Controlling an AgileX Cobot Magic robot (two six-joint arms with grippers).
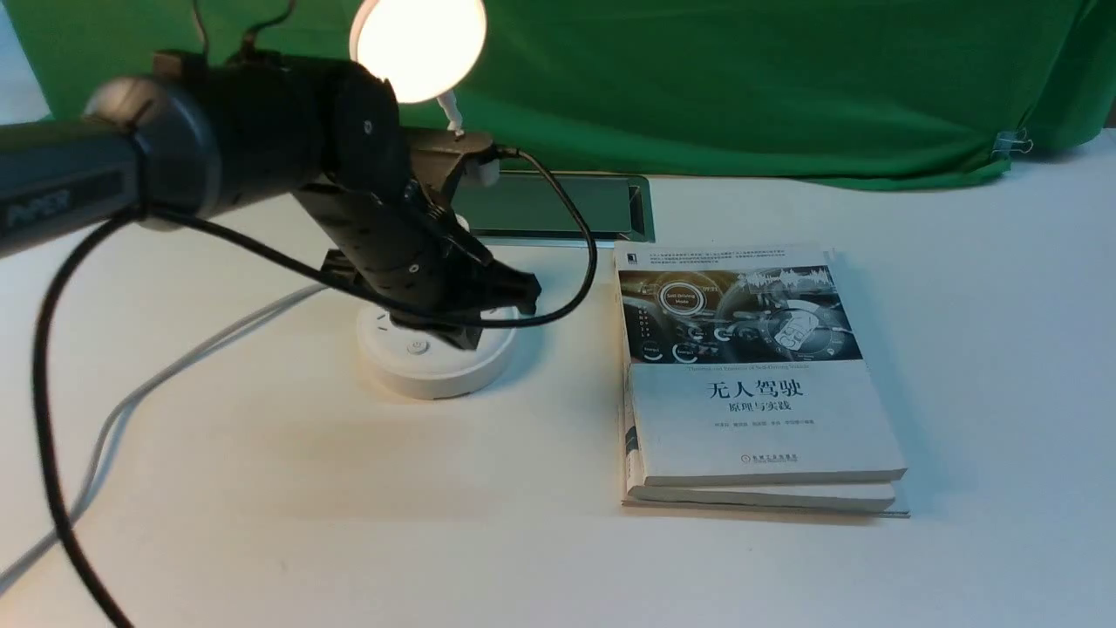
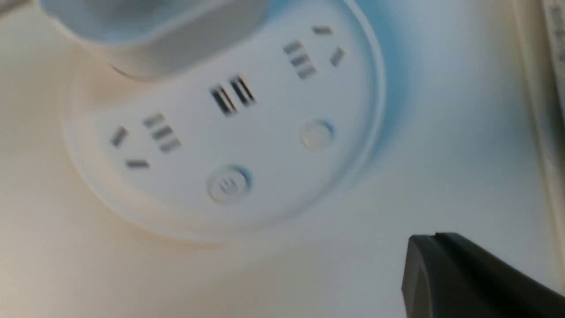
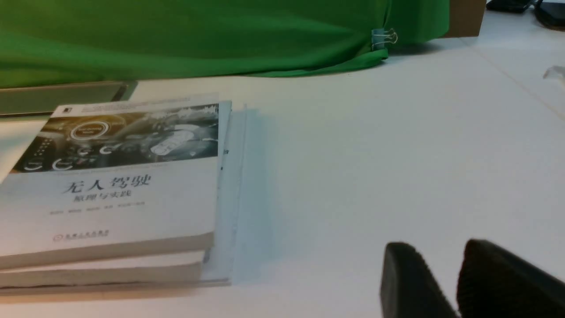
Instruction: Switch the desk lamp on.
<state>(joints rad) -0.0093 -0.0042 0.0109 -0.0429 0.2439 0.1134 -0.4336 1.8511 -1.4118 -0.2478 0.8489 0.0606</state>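
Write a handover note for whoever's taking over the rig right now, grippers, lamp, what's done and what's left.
Left gripper: shut, empty, over the lamp base; no button contact visible.
Right gripper: slightly open, empty.
Desk lamp: left of the stacked books, its head glowing; power button on the near part of its base.
Done: the lamp is on.
Left: no switching; probably just draw the left arm back, keeping its black cable off the lamp.

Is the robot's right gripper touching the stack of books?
Apart. The right wrist view shows bare white tabletop between the right gripper and the stack of books.
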